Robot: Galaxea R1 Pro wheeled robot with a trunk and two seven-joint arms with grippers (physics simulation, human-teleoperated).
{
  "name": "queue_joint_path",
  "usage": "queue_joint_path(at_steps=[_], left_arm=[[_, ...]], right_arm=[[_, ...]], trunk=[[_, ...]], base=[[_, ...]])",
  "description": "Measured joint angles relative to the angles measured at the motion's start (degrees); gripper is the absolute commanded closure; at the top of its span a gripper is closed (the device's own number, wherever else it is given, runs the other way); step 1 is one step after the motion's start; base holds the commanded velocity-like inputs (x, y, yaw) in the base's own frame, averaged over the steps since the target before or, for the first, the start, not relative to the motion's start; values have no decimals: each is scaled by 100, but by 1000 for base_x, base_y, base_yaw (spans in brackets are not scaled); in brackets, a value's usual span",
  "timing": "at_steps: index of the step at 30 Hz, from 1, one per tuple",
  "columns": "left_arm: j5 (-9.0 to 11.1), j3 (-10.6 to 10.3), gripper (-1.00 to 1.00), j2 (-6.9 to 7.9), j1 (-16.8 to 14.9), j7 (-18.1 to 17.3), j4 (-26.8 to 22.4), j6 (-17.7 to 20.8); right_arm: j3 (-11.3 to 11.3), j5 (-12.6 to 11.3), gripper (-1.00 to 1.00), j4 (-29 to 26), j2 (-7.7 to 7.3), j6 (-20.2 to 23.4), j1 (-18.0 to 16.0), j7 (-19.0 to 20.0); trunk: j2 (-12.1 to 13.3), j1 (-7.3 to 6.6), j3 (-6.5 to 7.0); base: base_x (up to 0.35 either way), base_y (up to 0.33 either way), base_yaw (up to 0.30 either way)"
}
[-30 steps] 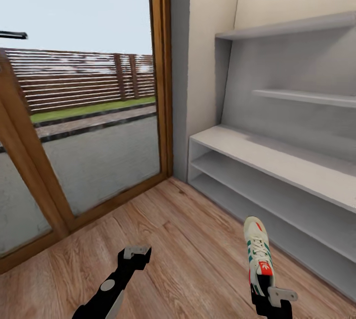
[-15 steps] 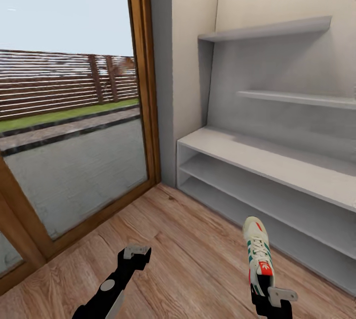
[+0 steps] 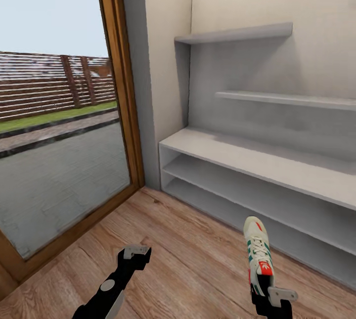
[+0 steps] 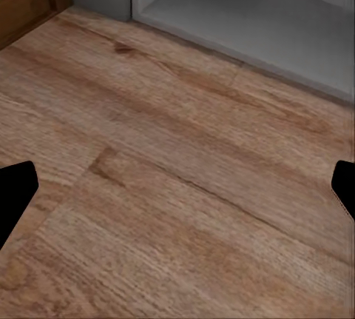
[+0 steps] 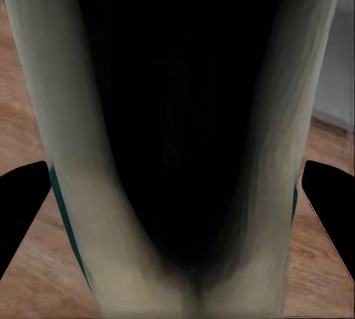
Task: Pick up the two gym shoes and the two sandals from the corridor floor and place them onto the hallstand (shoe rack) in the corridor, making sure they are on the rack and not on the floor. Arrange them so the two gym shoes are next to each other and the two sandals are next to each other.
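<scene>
Right gripper (image 3: pixel 265 287) clamps the heel of a white lace-up sneaker with green stripes (image 3: pixel 258 252), toe toward the pale-grey stepped hallstand (image 3: pixel 257 158). Left gripper (image 3: pixel 134 255) spread wide, holding nothing, over light brown wood-plank floor (image 3: pixel 193 255).

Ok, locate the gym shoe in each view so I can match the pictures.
Head view: the gym shoe sits lower right, toe pointing away, heel at the right tool.
Left wrist view: only floor planks and the hallstand's bottom slot are visible.
Right wrist view: its dark opening spans the centre, close up.
Shared landmark: the wood-grain corridor floor.
</scene>
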Motion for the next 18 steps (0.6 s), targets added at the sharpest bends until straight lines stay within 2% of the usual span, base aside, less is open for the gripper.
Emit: queue_joint_path(at_steps=[18], left_arm=[[0,0,-100,0,0,0,0,0]], right_arm=[[0,-1,100,0,0,-1,-1,-3]], trunk=[[0,0,58]], base=[[0,0,-256]])
